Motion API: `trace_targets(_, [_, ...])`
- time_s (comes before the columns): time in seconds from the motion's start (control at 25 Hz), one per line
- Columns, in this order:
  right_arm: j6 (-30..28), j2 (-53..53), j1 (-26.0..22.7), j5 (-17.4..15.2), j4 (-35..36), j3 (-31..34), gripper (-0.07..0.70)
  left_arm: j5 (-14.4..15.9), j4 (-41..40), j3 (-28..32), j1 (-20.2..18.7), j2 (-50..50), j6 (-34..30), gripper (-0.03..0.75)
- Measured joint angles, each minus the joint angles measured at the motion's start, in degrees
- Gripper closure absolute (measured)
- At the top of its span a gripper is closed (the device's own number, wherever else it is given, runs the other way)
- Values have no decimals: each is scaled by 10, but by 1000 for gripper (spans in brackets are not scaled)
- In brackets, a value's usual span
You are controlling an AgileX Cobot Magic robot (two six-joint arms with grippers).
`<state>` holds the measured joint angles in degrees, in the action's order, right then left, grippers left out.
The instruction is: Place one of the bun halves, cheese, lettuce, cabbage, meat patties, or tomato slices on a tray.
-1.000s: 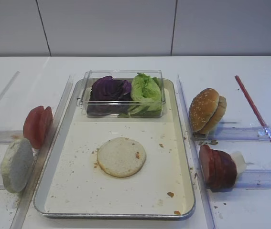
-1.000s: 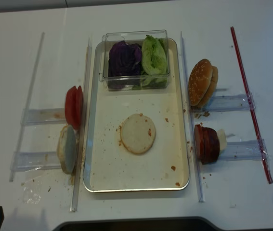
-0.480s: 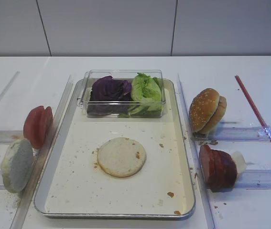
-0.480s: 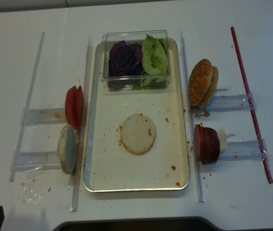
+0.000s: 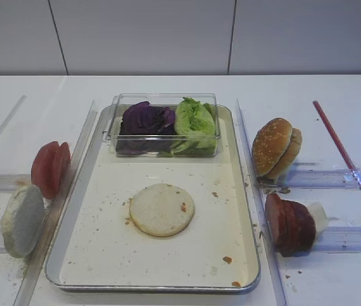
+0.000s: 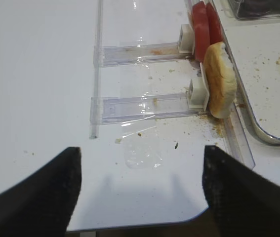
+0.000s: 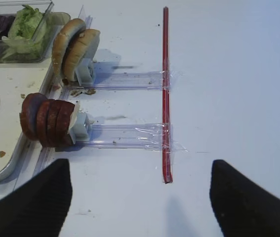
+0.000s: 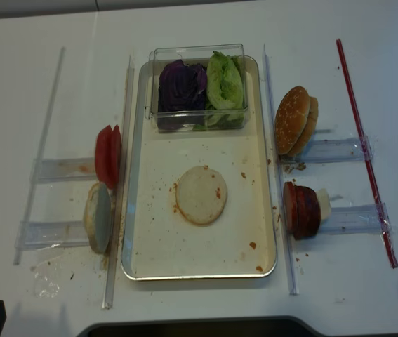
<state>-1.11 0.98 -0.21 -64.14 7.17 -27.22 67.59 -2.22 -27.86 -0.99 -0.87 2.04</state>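
Observation:
A pale bun half lies flat in the middle of the silver tray. A second bun half stands on edge in the left rack, with tomato slices behind it. Dark meat patties stand in the right rack. Lettuce and purple cabbage fill a clear box at the tray's far end. No cheese shows. My left gripper hangs open over bare table near the front edge, in front of the left rack. My right gripper is open and empty, right of the patties.
A sesame-seeded bun stands in the far right rack. A red strip is taped across the right rack rails. Clear plastic rails run on both sides of the tray. Crumbs dot the tray and the table.

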Motion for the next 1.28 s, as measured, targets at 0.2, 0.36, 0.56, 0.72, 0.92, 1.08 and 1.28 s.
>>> trace_targets(0.2, [0, 0, 0, 0, 0, 0, 59, 0, 0, 0, 0, 0, 0, 242])
trace_targets(0.36, [0, 0, 0, 0, 0, 0, 59, 0, -1, 0, 0, 0, 0, 242])
trace_targets(0.56, [0, 0, 0, 0, 0, 0, 59, 0, -1, 0, 0, 0, 0, 242])
trace_targets(0.72, [0, 0, 0, 0, 0, 0, 59, 0, -1, 0, 0, 0, 0, 243])
trace_targets(0.92, [0, 0, 0, 0, 0, 0, 59, 0, -1, 0, 0, 0, 0, 243])
trace_targets(1.08, [0, 0, 0, 0, 0, 0, 59, 0, -1, 0, 0, 0, 0, 243])
trace_targets(1.28, [0, 0, 0, 0, 0, 0, 59, 0, -1, 0, 0, 0, 0, 244])
